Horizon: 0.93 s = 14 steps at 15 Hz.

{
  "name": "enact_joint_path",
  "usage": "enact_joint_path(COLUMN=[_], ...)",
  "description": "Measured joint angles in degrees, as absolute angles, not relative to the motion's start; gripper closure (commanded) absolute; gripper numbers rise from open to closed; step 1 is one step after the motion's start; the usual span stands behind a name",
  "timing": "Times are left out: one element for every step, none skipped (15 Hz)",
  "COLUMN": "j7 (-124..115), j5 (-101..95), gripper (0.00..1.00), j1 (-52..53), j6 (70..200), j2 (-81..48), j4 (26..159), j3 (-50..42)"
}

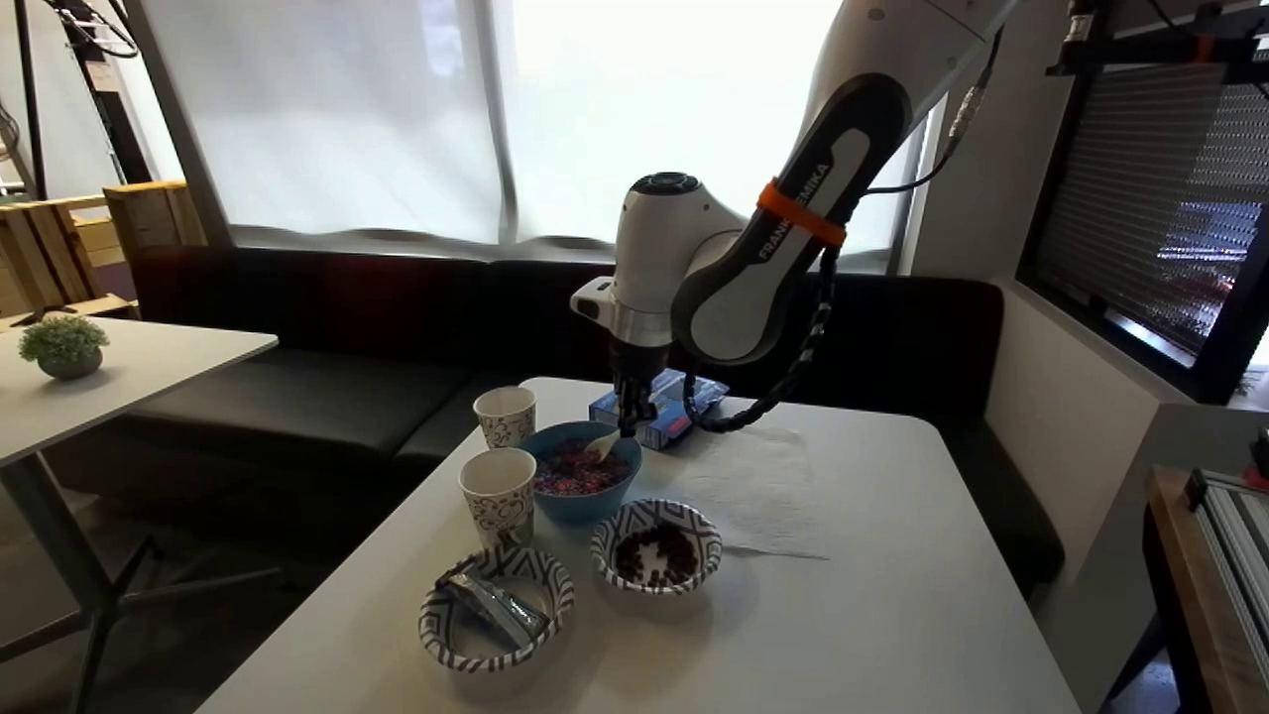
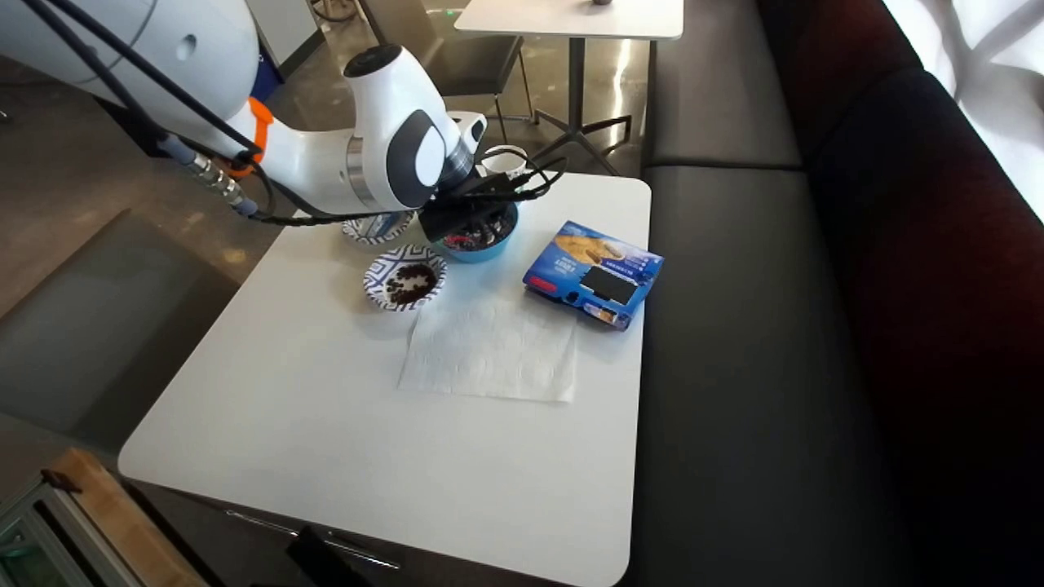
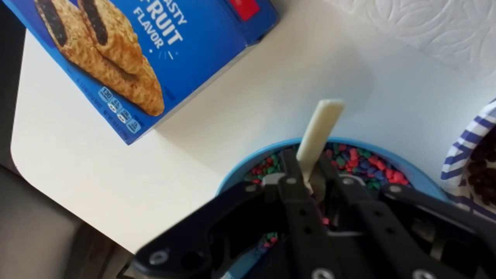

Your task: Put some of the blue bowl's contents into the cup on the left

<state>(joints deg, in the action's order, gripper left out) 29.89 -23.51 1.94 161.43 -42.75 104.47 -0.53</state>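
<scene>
My gripper (image 3: 309,166) is clamped on a pale spoon (image 3: 321,128), a finger (image 3: 291,190) on each side of the handle, and in the wrist view a flat bit of handle pokes out past the tips. Other end slants down into the blue bowl (image 1: 585,509) right below me, in among a load of little red, green and blue bits (image 3: 372,168); can't tell how deep. Just beside the bowl in an exterior view there's a patterned paper cup (image 1: 499,496) and a second paper cup (image 1: 507,421) behind it, both upright, and honestly I can't tell which one counts as the left one. Also near: a zigzag-patterned bowl (image 1: 649,512) with dark brown pieces (image 1: 678,555), then another patterned bowl (image 1: 558,587) holding a shiny wrapper (image 1: 491,607). A bit further out: a blue pastry box (image 3: 201,62) saying "FRUIT FLAVOR" and a paper towel (image 2: 489,359), all on a white table (image 2: 367,424).
</scene>
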Motion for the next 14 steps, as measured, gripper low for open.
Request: enact_joint_path(j7=[29.9, 30.0, 30.0, 30.1, 30.3, 30.3, 30.3, 30.3, 30.3, 30.3, 30.3, 30.3, 30.3, 30.3], j5=[-23.8, -24.0, -24.2, -24.2, -24.2, -24.2, -24.2, -24.2, -24.2, -24.1, -24.0, -23.8, -23.7, -23.4], gripper=[0.97, 0.97, 0.97, 0.97, 0.97, 0.97, 0.97, 0.97, 0.97, 0.97, 0.97, 0.97, 0.97, 0.97], j1=[2.1, 2.2, 2.3, 2.3, 2.3, 2.3, 2.3, 2.3, 2.2, 2.0, 1.7, 1.2, 0.7, 0.0], j6=[161.4, 161.4, 161.4, 161.4, 161.4, 161.4, 161.4, 161.4, 161.4, 161.4, 161.4, 161.4, 161.4, 161.4], j2=[-43.4, -44.0, -44.7, -45.3, -45.8, -46.3, -46.7, -47.1, -47.5, -47.7, -47.9, -48.1, -48.3, -48.4], j4=[103.7, 103.0, 102.3, 101.6, 101.0, 100.4, 100.0, 99.5, 99.1, 98.9, 98.7, 98.6, 98.5, 98.4], j3=[-0.6, -0.6, -0.6, -0.5, -0.4, -0.2, -0.1, 0.1, 0.3, 0.7, 1.1, 1.6, 2.2, 2.9])
